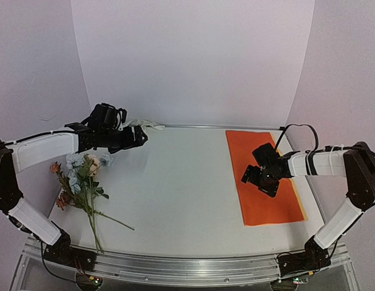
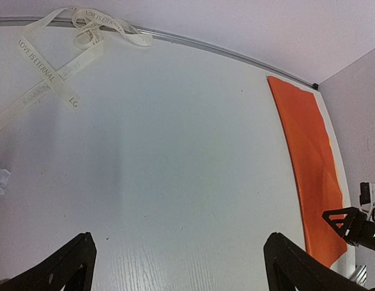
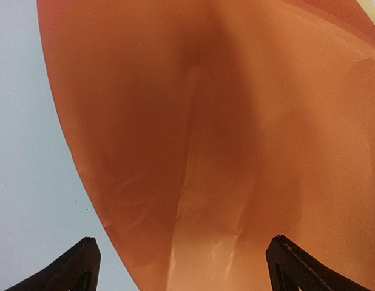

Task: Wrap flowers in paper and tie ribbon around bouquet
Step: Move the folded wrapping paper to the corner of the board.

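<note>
Here, the flowers (image 1: 84, 182) lay loose on the near-left part of the table (image 1: 175, 200). Their pale blue, cream and pink heads pointed toward the far left and the thin green stems trailed toward the near edge. They were well apart from the paper (image 1: 269, 209), which lay flat on the right side of the table, orange face up, with a sliver of yellow showing along its right edge. The ribbon (image 2: 54, 73) sat in loose loops at the far-left edge of the table, close to the back wall, one end running off toward the left. Printed words showed along its cream strip.

The left gripper (image 1: 139, 136) hung over the far-left part of the table, just beside the ribbon and beyond the flower heads. Its claw was spread wide and held nothing — only bare table showed between the fingers in the left wrist view.

The right gripper (image 1: 260, 179) was over the middle of the paper, its claw also wide and holding nothing. From its wrist camera the orange sheet filled nearly the whole view — whether the fingertips (image 3: 84, 260) touched the sheet could not be told.
</note>
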Available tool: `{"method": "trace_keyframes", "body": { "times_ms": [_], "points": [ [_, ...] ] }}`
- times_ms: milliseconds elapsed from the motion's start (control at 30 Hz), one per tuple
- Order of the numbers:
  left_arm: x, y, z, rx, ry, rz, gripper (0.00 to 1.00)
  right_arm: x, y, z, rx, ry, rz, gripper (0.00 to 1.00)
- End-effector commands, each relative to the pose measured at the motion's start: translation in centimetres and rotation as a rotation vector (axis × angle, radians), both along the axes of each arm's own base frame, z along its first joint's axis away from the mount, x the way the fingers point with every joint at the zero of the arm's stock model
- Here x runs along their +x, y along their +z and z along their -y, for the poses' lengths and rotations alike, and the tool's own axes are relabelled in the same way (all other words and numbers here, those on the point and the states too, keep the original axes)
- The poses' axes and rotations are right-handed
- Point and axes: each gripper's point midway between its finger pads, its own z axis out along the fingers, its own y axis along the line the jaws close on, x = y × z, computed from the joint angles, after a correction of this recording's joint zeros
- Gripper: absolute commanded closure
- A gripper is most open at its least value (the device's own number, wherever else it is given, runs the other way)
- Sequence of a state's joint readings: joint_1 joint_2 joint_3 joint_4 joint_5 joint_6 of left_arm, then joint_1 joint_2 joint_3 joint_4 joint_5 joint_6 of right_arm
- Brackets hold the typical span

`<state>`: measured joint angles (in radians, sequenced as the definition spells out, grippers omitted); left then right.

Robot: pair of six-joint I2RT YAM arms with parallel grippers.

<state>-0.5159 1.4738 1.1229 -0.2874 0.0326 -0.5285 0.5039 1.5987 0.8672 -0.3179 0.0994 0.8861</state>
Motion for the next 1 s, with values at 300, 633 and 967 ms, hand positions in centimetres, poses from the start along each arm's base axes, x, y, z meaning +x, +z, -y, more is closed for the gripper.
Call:
{"method": "trace_keyframes", "body": {
  "times_ms": [300,633,967],
  "points": [
    [0.0,0.4,-0.9,-0.020,0.019,0.019,0.00,-2.2,-2.4,-4.8,0.073,0.020,-0.015,0.02],
    [-0.4,0.1,-1.5,-0.017,0.033,0.010,0.00,-4.8,-2.2,-13.7,0.193,0.160,-0.057,0.02],
    [-1.0,-1.4,3.7,-0.156,-0.150,-0.060,0.00,-3.3,5.3,-10.5,0.205,0.163,0.061,0.02]
  ]
}}
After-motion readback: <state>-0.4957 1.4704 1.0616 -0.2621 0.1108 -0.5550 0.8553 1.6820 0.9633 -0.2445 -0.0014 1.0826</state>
